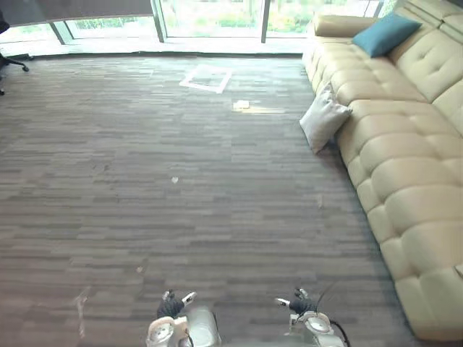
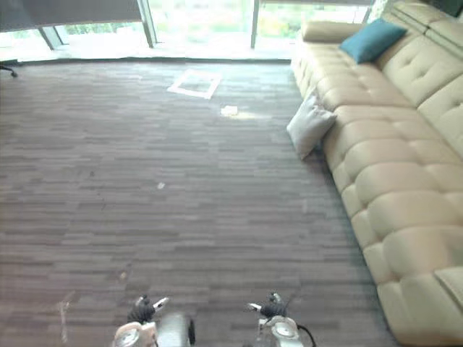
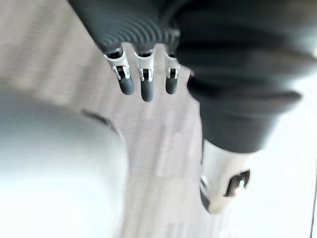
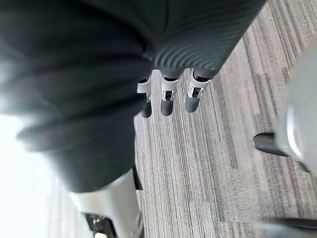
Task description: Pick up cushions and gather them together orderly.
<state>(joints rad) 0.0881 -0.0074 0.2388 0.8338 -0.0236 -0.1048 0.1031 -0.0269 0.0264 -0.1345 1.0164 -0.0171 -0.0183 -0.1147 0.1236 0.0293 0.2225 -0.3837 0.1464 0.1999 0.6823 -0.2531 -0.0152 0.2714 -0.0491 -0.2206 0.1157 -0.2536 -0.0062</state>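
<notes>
My left hand (image 3: pixel 146 87) and right hand (image 4: pixel 167 101) hang low before me, fingers relaxed, each holding nothing. Two cushions sit well ahead on my right. One grey cushion (image 1: pixel 323 118) stands tilted on the carpet (image 1: pixel 181 181), its top leaning on the sofa (image 1: pixel 405 181) front. One teal cushion (image 1: pixel 385 32) lies on the far seat, long axis crosswise.
</notes>
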